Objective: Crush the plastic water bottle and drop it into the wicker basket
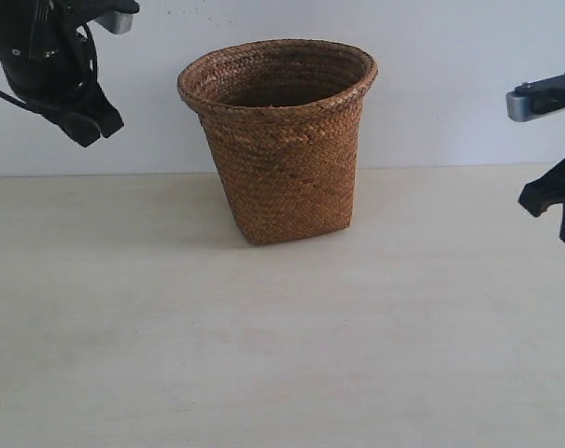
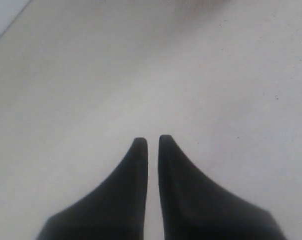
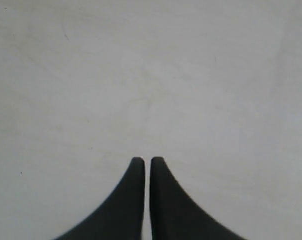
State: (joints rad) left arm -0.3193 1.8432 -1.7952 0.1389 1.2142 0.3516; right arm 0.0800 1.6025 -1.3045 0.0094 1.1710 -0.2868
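Observation:
The brown wicker basket stands upright at the back middle of the pale table. The plastic water bottle shows in no view; the basket's inside is mostly hidden from here. My left gripper hangs high at the far left, well clear of the basket. In its wrist view the left gripper is shut, with only a thin slit between the black fingers and bare table beyond. My right gripper hangs at the right edge. Its wrist view shows the right gripper shut too, holding nothing.
A plain white wall rises behind the table. Bare tabletop spreads in front of the basket and to both sides of it.

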